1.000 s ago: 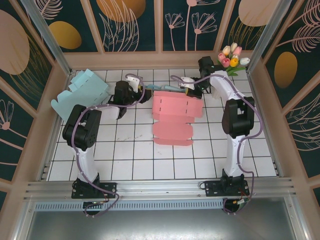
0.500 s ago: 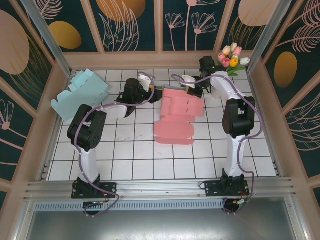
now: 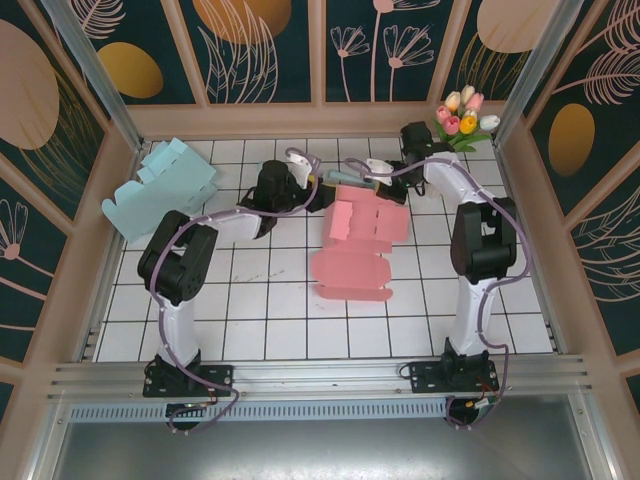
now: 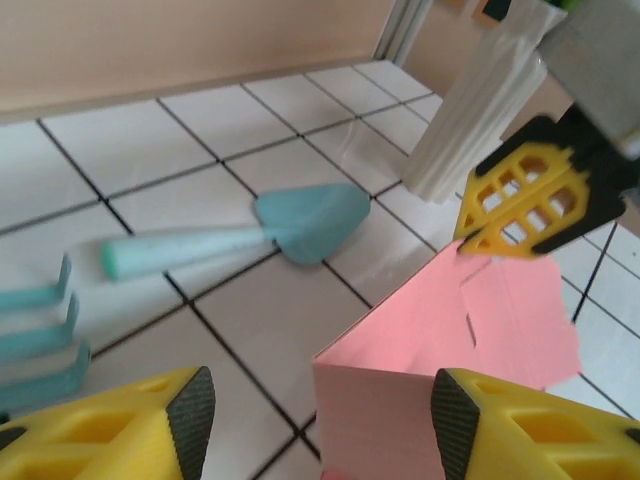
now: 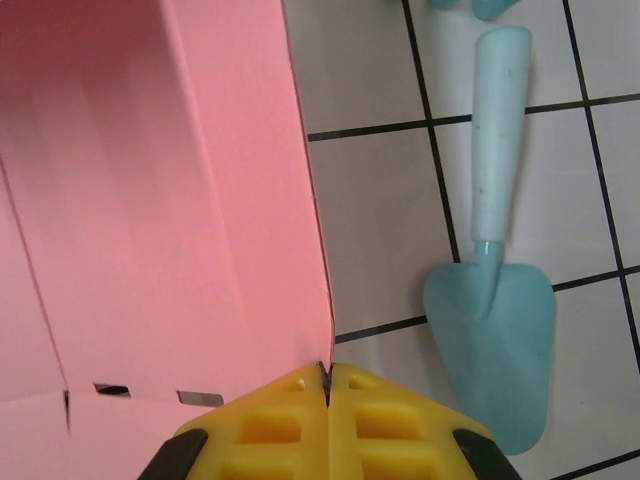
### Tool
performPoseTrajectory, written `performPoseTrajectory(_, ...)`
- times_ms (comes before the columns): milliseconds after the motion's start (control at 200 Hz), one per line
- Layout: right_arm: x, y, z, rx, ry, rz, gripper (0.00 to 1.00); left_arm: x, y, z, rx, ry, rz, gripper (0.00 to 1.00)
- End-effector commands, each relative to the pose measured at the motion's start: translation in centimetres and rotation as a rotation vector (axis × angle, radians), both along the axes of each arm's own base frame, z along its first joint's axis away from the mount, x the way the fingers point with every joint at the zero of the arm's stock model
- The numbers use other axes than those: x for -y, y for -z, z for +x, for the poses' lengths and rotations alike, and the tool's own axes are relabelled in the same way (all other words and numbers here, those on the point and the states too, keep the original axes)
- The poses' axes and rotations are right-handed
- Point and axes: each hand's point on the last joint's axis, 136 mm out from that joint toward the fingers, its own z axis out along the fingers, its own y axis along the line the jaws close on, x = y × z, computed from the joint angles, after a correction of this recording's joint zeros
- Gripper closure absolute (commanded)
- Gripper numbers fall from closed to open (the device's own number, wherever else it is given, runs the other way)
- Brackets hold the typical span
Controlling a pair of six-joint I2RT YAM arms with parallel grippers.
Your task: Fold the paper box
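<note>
Pinching paper box (image 3: 352, 266) edge, right pincer (image 5: 327, 385) clenched, left pincer (image 4: 320, 412) released around its corner.

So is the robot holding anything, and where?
The right gripper has its fingers shut on the pink paper box, at a panel's edge. The left gripper is open, holding nothing.

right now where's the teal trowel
Top view, far centre: the teal trowel lies between the left gripper and right gripper, just behind the pink box.
</note>
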Motion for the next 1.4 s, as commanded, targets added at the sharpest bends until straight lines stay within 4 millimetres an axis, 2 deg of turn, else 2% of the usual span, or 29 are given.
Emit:
performPoseTrajectory(0, -2.2, -4.3, -1.0, 0.101, -0.058, 0.090, 1.00, -1.1, -2.4, -1.8, 0.059, -0.029, -0.012, 0.36)
performPoseTrajectory(35, -2.2, -4.7, -1.3, 0.111, -0.060, 0.094, 1.00, -1.7, -3.0, -2.1, 0.075, -0.046, -0.015, 0.35)
performPoseTrajectory(100, -2.4, -5.3, -1.8, 0.132, -0.062, 0.089, 1.00, -2.9, -2.4, -3.4, 0.073, -0.068, -0.004, 0.34)
performPoseTrajectory(120, -2.4, -5.3, -2.0, 0.136, -0.064, 0.085, 1.00, -3.1, -3.5, -3.9, 0.096, -0.069, -0.018, 0.34)
performPoseTrajectory(160, -2.6, -5.5, -2.4, 0.146, -0.067, 0.076, 1.00, -3.4, -3.9, -4.6, 0.107, -0.066, -0.034, 0.32)
performPoseTrajectory(355, -3.9, -6.0, -4.2, 0.180, -0.084, 0.049, 1.00, -3.5, -4.9, -7.2, 0.115, -0.004, -0.113, 0.29)
performPoseTrajectory(515, -4.3, -5.3, -4.6, 0.191, -0.072, -0.019, 1.00, -4.4, -7.1, -8.8, 0.152, -0.012, -0.155, 0.27)
performPoseTrajectory(685, -4.4, -5.7, -4.7, 0.195, -0.062, -0.022, 1.00, -6.7, -8.6, -9.4, 0.178, -0.113, -0.138, 0.23)
performPoseTrajectory(766, -4.4, -6.0, -4.6, 0.205, -0.061, -0.019, 1.00, -7.3, -8.2, -9.3, 0.161, -0.149, -0.128, 0.22)
performPoseTrajectory(856, -4.6, -6.2, -4.7, 0.210, -0.066, -0.009, 1.00, -7.1, -7.2, -9.0, 0.128, -0.148, -0.114, 0.22)
performPoseTrajectory(986, -4.7, -6.1, -4.9, 0.210, -0.076, -0.010, 1.00, -6.8, -4.8, -7.7, 0.100, -0.162, -0.048, 0.23)
performPoseTrajectory(1191, -4.9, -5.7, -5.4, 0.204, -0.097, -0.008, 1.00, -5.9, -2.7, -5.7, 0.096, -0.151, 0.035, 0.25)
performPoseTrajectory(1316, -4.9, -5.6, -5.7, 0.201, -0.112, -0.004, 1.00, -5.2, -2.4, -5.1, 0.107, -0.122, 0.054, 0.35)
performPoseTrajectory(1346, -4.9, -5.7, -5.7, 0.202, -0.113, -0.001, 1.00, -5.0, -2.3, -5.1, 0.109, -0.109, 0.055, 0.40)
performPoseTrajectory(1396, -5.1, -5.8, -5.8, 0.201, -0.119, 0.005, 1.00, -4.7, -2.1, -5.2, 0.112, -0.087, 0.059, 0.55)
